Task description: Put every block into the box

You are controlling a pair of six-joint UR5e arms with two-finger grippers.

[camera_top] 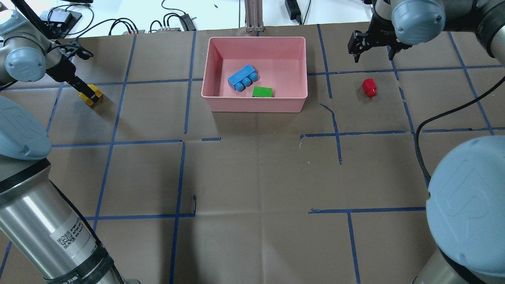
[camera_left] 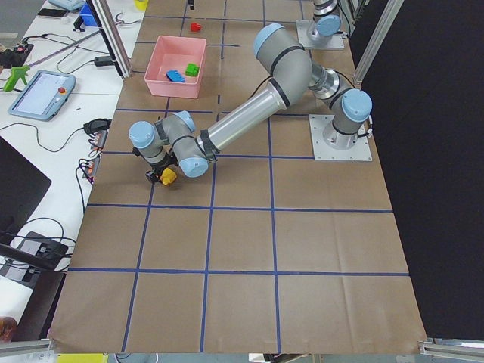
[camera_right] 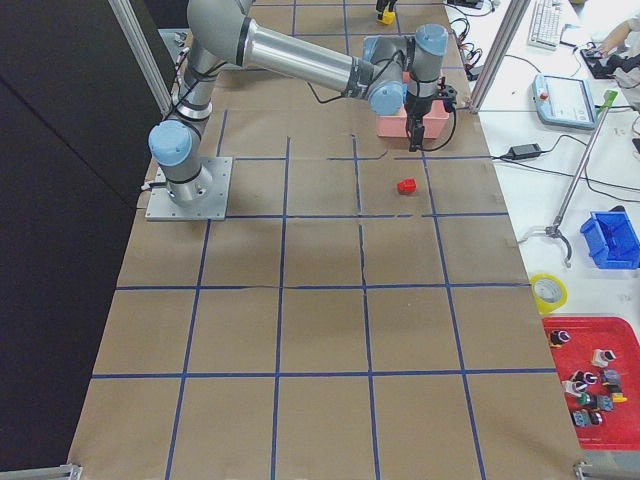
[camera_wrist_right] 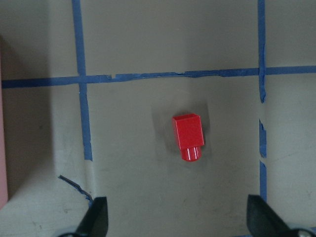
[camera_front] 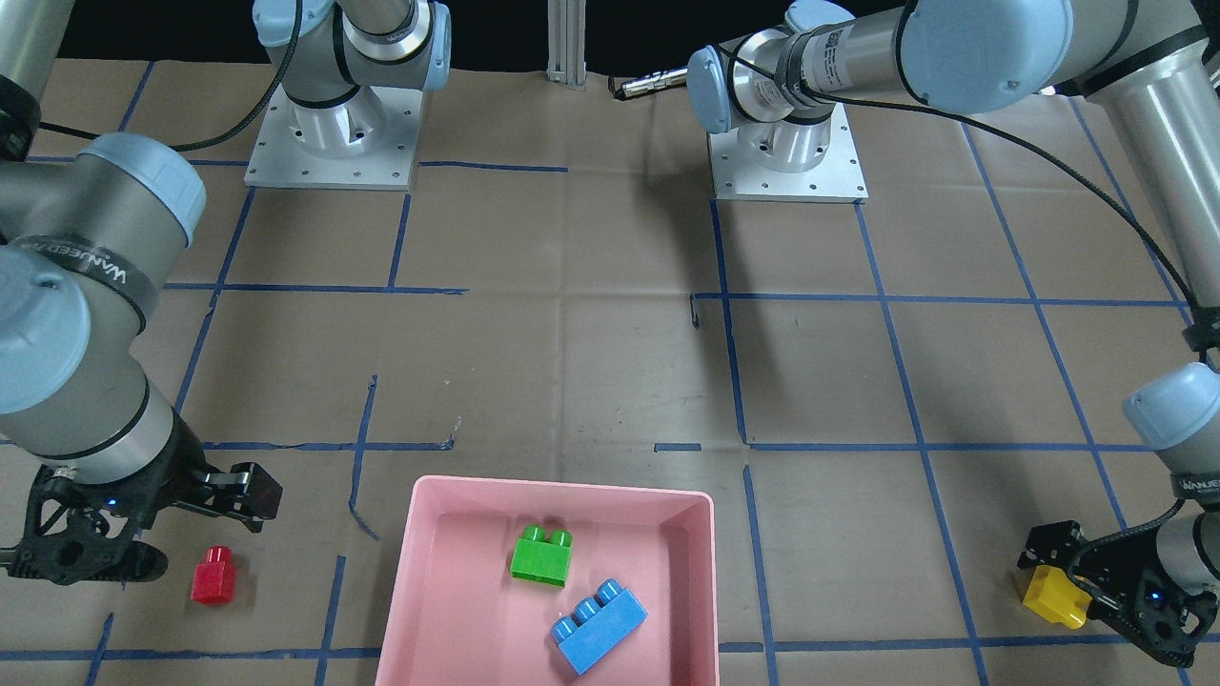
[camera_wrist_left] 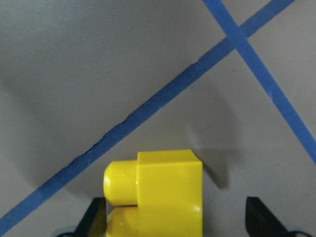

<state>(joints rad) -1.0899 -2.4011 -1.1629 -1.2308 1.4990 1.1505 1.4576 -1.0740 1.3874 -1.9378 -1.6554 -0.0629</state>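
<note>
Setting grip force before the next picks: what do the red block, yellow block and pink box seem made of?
Red block: likely hard plastic, glossy; a highlight shows on its stud. Yellow block: likely the same, smooth with shiny moulded edges. Pink box: probably plastic, duller sheen, thin even moulded walls.

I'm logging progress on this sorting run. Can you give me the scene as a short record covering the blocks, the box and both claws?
box: pink tray on the table
in box: green block, blue block, near each other
outside box: red block, yellow block, both on the table
left claw: open, fingers on either side of the yellow block
right claw: open, empty, red block ahead of it, untouched
blocks left to place: two
</note>
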